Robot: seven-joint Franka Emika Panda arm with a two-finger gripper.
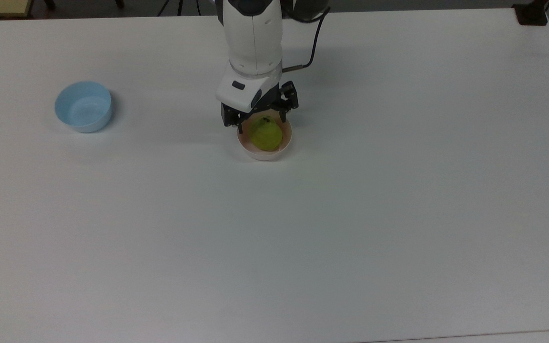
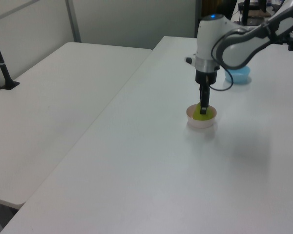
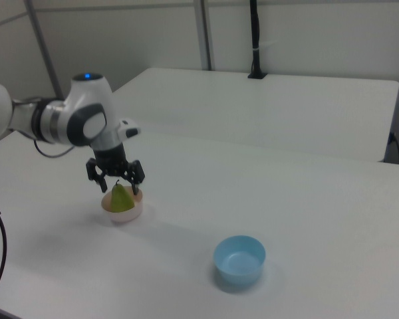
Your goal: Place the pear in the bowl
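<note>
Directly above the bowl (image 1: pixel 265 143), the hand (image 1: pixel 261 125) stands spread, fingers clear of the pear (image 1: pixel 265 134). One pear sits inside the bowl. Two bowls total: one pink, one blue bowl (image 1: pixel 83 105) well apart. Desk (image 1: pixel 350 214) offers wide room on all sides.

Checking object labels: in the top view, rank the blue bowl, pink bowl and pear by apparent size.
1. Blue bowl and pink bowl: look alike, no clear winner; the pink one is partly covered.
2. Pear: smallest, sitting inside the pink bowl.
</note>
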